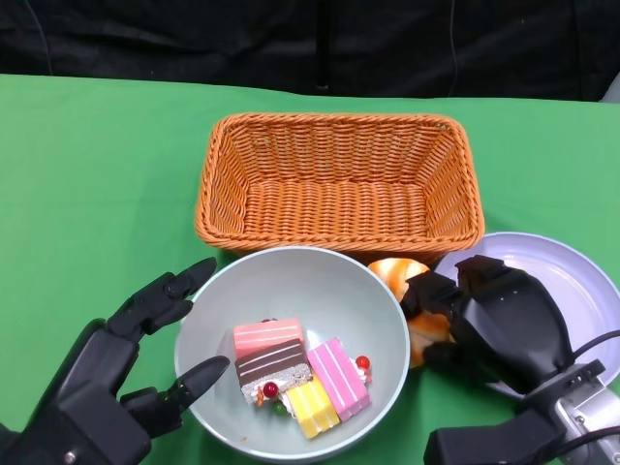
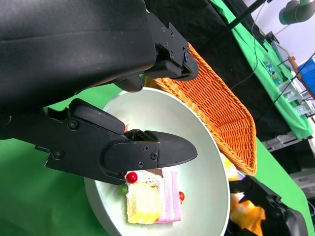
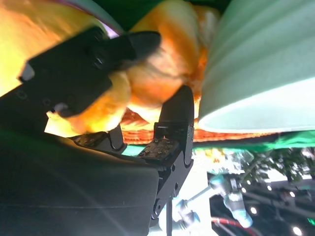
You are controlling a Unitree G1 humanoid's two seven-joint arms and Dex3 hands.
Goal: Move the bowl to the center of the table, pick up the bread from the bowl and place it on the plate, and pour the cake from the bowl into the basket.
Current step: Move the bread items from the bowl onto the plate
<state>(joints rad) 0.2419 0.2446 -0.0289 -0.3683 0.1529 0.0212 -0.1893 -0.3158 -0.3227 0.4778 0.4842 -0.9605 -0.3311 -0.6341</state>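
Observation:
The pale green bowl [image 1: 315, 281] sits just in front of the basket and holds several colourful cake pieces [image 1: 291, 373]. My right hand [image 1: 494, 315] grips the golden bread [image 1: 395, 274] between the bowl's right rim and the lilac plate [image 1: 572, 281]. The right wrist view shows its fingers [image 3: 74, 73] wrapped around the bread [image 3: 152, 69], beside the bowl's outer wall [image 3: 256, 64]. My left hand [image 1: 107, 373] is at the bowl's left side, fingers spread, thumb tip reaching over the rim. The left wrist view shows that thumb [image 2: 147, 150] above the cakes [image 2: 147, 201].
An orange wicker basket [image 1: 339, 121] stands behind the bowl with nothing in it. The table is covered in green cloth [image 1: 87, 194], and a black backdrop runs along its far edge.

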